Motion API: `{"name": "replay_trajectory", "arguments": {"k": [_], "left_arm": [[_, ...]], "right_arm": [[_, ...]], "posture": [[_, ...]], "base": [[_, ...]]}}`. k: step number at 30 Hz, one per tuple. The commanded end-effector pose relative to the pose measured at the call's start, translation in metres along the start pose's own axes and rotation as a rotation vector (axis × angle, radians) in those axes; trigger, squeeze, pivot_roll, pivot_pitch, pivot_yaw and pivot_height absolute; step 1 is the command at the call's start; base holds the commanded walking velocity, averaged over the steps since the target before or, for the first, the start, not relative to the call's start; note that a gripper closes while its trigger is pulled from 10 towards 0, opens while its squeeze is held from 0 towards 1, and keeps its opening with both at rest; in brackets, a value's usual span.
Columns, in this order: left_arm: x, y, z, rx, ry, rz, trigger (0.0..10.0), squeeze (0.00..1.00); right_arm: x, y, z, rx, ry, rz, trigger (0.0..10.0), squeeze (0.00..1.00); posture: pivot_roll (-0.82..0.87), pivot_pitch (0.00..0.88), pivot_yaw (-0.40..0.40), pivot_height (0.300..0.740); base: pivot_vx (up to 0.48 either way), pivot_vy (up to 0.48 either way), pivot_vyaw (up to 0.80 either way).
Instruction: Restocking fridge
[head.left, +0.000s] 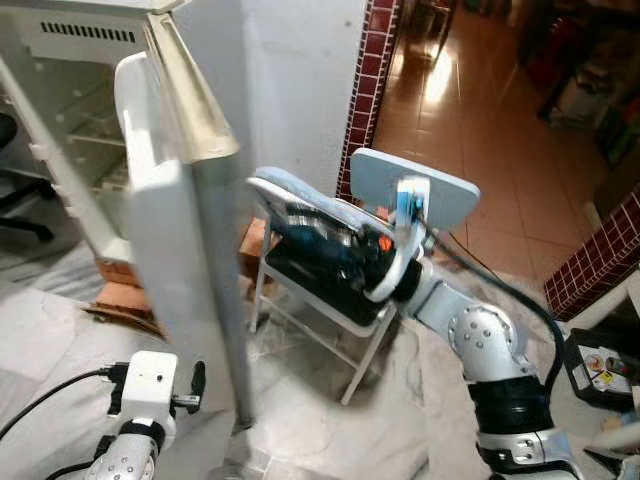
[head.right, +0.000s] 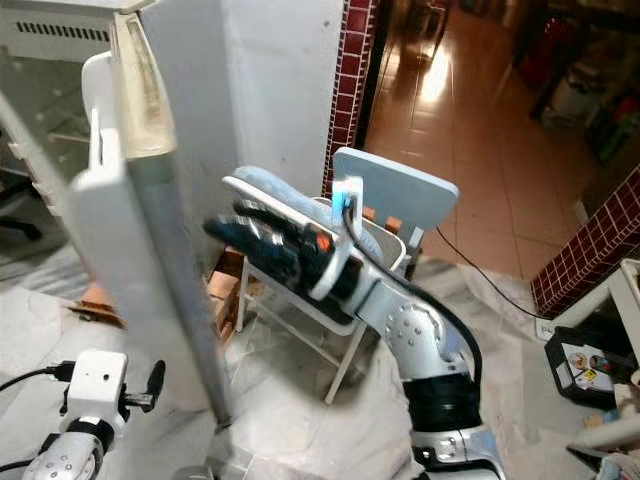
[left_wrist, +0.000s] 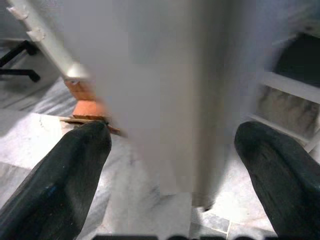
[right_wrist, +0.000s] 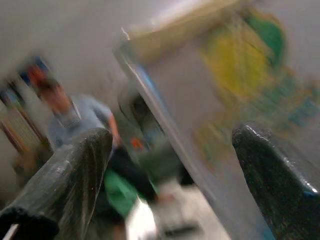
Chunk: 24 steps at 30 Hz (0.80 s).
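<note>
Fingers (right_wrist: 65, 180) apart, blurred person (right_wrist: 75, 120) beyond.

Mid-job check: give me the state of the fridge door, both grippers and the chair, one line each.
fridge door: swung open, edge toward the camera.
left gripper: open, low, facing the door's edge.
right gripper: open, raised before the chair, blurred.
folding chair: upright, unfolded, beside the wall.

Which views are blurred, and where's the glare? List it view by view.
Left eye view: right gripper motion-smeared; sun glare on the orange floor tiles. Right eye view: same smear, fridge door blurred too. Left wrist view: the door soft, too near; black fingers clearer. Right wrist view: heavy blur all over; a person barely readable.
</note>
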<state>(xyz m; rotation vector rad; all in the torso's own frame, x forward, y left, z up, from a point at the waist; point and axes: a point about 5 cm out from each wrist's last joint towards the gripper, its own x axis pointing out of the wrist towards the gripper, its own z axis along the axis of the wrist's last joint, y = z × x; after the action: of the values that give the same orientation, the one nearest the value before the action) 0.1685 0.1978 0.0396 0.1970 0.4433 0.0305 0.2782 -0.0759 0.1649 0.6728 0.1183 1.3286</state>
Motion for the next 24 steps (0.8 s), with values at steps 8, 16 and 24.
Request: {"name": "replay_trajectory", "arguments": {"k": [8,16,24], "left_arm": [[0.006,0.018,0.020,-0.012,-0.115,0.135,10.0,0.00],[0.013,0.022,0.030,-0.048,-0.167,0.170,10.0,0.00],[0.017,0.017,0.032,-0.032,-0.176,0.166,10.0,0.00]], "right_arm": [[-0.027,-0.044,-0.002,-0.241,-0.030,-0.561,10.0,0.00],[-0.047,-0.056,-0.016,-0.348,-0.028,-0.813,10.0,0.00],[-0.048,-0.062,-0.024,-0.378,-0.045,-0.904,10.0,0.00]], "posture": [[0.13,0.000,-0.052,0.740],[0.11,0.000,-0.064,0.740],[0.11,0.000,-0.053,0.740]], "base": [[0.000,0.000,0.00],[0.000,0.231,0.00],[0.000,0.461,0.00]]}}
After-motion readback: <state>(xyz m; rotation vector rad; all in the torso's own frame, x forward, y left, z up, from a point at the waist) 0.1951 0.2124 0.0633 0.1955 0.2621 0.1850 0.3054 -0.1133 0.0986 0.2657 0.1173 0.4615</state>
